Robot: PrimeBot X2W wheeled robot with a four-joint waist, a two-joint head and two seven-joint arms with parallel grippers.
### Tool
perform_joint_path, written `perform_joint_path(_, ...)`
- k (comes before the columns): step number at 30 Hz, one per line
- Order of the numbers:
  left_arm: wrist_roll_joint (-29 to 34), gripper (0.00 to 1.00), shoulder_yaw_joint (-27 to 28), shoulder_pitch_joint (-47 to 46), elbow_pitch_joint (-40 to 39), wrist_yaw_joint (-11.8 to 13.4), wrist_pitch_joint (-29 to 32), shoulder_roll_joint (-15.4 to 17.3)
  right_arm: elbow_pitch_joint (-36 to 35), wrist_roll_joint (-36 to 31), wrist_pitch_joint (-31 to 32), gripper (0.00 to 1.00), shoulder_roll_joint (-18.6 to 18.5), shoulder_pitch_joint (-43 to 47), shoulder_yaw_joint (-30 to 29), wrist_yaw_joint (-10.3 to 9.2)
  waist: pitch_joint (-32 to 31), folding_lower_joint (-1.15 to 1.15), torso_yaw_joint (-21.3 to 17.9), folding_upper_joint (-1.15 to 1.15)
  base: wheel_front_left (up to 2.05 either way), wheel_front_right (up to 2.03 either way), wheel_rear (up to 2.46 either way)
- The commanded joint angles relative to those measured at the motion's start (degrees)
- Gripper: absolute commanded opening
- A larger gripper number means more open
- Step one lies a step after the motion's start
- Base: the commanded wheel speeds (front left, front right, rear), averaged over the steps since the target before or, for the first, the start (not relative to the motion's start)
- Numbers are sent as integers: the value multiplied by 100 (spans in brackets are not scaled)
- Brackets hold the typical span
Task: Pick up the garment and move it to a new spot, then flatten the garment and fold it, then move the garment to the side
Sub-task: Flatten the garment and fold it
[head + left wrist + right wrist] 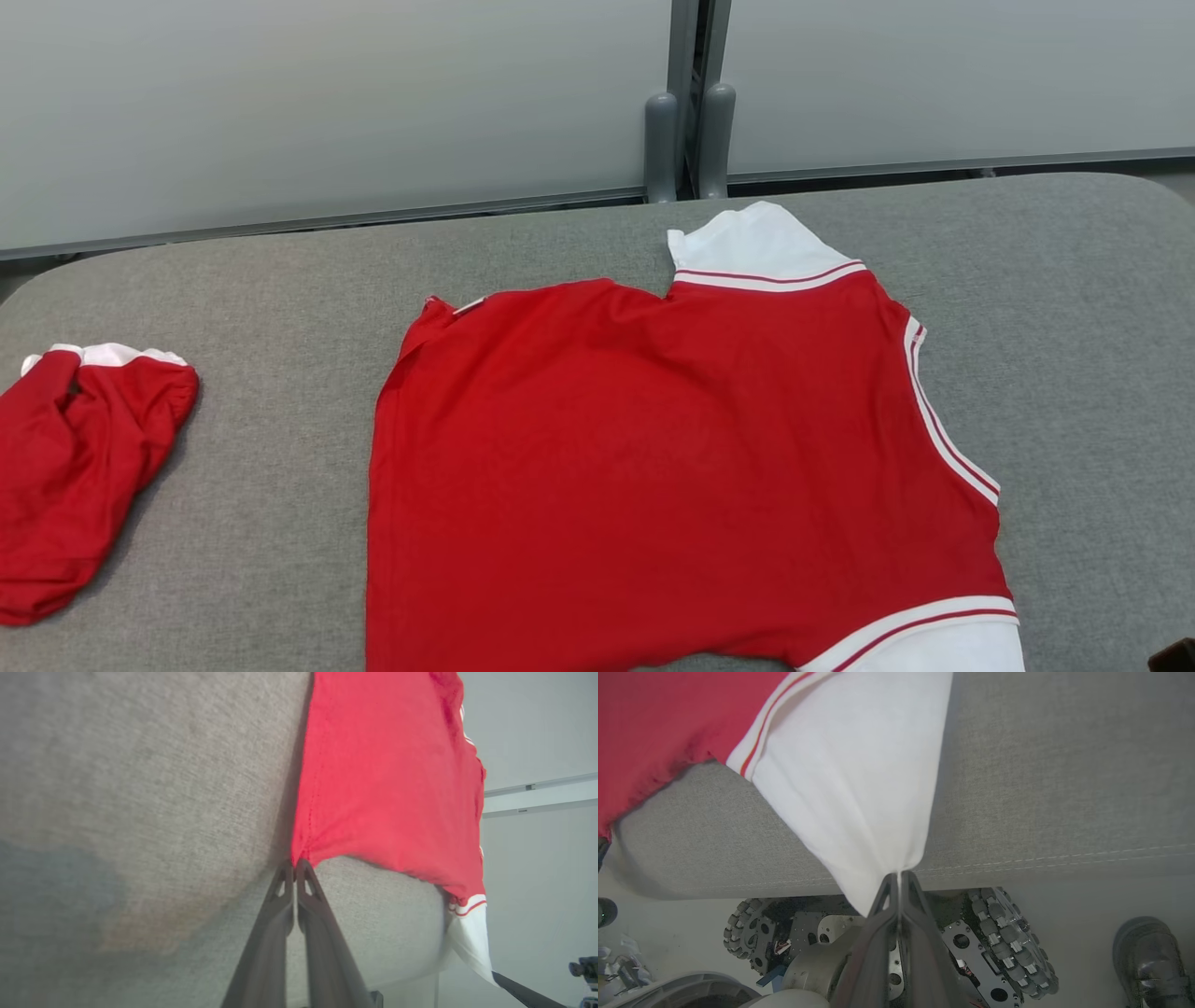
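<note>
Garment (653, 467) spread on grey padded bench (233, 280), frosted panels (280, 112) behind; left jaws pinch red hem (301, 851), right jaws white sleeve (859, 788).

Garment (653, 448): red knit cloth, matt, fine-textured, softly creased. Sleeves are plain white cloth, and the trim bands are white with a red stripe. Red bundle (84, 467): same-looking cloth. Table pad (261, 308): grey woven fabric, coarse, matt, with a stitched seam along its front edge (clear in the right wrist view). Wall panels (327, 103): smooth, frosted, matt. Left gripper (294, 864) and right gripper (900, 877): dark matt fingers, plastic by the look. Wheel rollers (1008, 938): dull grey rubber. Base plate (971, 952): bare metal. Shoe (1148, 956): glossy black.
</note>
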Motion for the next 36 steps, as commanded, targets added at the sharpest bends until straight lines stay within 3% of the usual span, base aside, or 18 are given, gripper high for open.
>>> perform_joint_path(1, -100, 0, 54, 130, -329, 92, 111, 113, -67, 110, -17, 0, 31, 63, -59, 4, 25, 0, 6, 0, 0, 0, 0)
perform_joint_path(9, -279, 0, 382, 19, -1035, 19, -116, 52, -216, 631, -719, 0, 90, -325, 9, 4, 20, 0, -29, 0, 0, 0, 0)
perform_joint_path(16, 78, 0, 291, -749, -1002, 192, -153, -71, 36, 1015, -1673, 0, -77, -1154, 466, 4, 50, 0, -4, 0, 0, 0, 0)
perform_joint_path(23, 914, 0, 38, -1977, -80, 432, -339, -199, 779, 509, -2887, 0, -568, -2027, 967, 4, 189, 0, 126, 0, 0, 0, 0)
perform_joint_path(36, 1536, 0, -396, -3213, 1601, -58, -866, -738, 2434, 62, -4628, 0, -981, -3584, 1849, 5, 405, 0, 136, 0, 0, 0, 0)
